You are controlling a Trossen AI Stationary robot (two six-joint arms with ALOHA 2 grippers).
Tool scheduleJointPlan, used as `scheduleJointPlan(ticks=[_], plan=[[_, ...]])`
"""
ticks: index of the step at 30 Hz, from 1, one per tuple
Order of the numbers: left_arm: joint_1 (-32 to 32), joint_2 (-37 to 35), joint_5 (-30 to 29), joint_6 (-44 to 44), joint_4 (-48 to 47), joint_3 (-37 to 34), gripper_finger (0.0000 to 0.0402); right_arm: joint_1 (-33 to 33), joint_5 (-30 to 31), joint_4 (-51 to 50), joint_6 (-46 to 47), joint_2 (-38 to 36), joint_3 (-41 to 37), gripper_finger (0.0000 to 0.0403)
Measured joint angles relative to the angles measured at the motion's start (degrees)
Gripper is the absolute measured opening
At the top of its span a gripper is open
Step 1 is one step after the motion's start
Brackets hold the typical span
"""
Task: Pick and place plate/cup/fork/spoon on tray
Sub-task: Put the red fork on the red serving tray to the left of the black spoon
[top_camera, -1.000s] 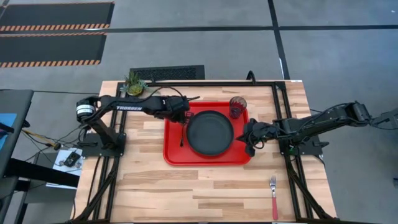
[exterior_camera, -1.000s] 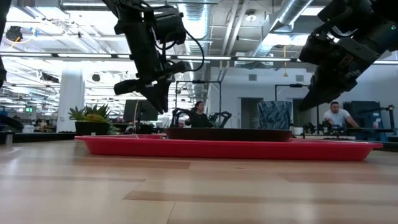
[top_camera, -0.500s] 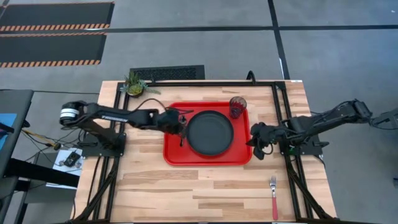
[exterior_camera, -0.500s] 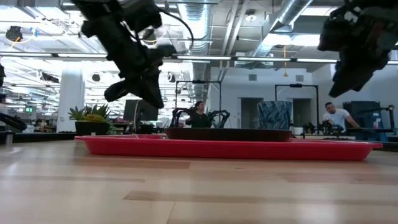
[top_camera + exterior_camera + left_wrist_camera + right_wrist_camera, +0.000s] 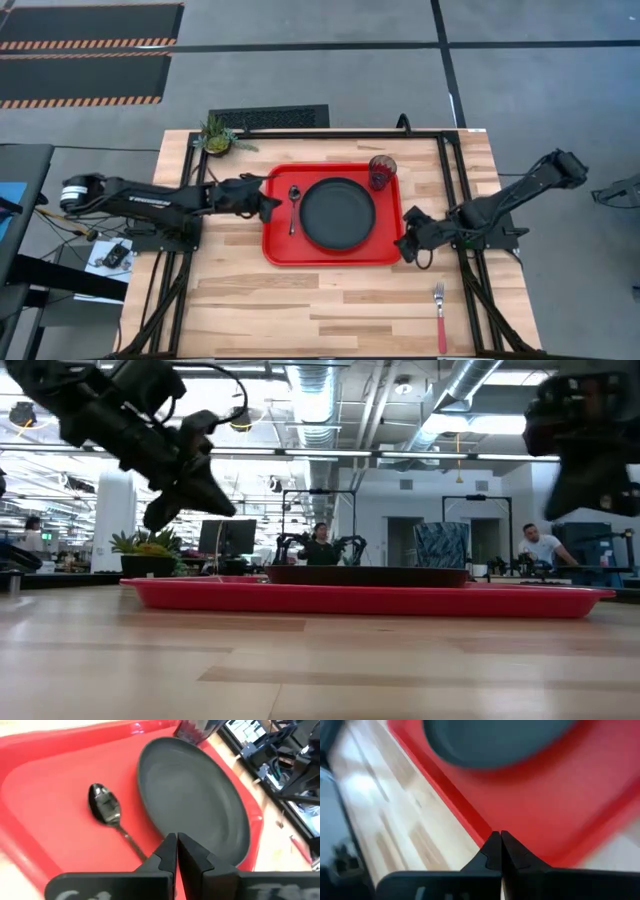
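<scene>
Fork (image 5: 439, 317), silver-tined and red-handled, is all you have left, lying on the wooden table (image 5: 250, 300); matte black plate (image 5: 338, 213), dark cup (image 5: 381, 171) and spoon (image 5: 293, 207) sit on the red tray (image 5: 330, 256), both grippers (image 5: 268, 205) (image 5: 407, 243) clenched empty.

A bright red rectangular plastic tray (image 5: 278, 252) holds a large matte black round plate (image 5: 338, 213) at its middle, a slim dark spoon (image 5: 293, 209) beside it, and a small reddish translucent cup (image 5: 381, 171) in a corner, while a red-handled silver-tined fork (image 5: 439, 315) lies well apart on the wooden table.
</scene>
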Motion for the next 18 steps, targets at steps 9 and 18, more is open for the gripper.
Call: scheduleJointPlan(ticks=[9,18], plan=[[1.88,-4.28,1.52,1.01,0.80,-5.19,0.0000,-12.52,1.65,13.44,-5.99,8.01,0.00,0.0007],[2.36,-4.27,1.08,0.72,1.22,-5.27,0.0000,-25.52,-3.05,22.25,-18.15,16.55,1.41,0.0007]])
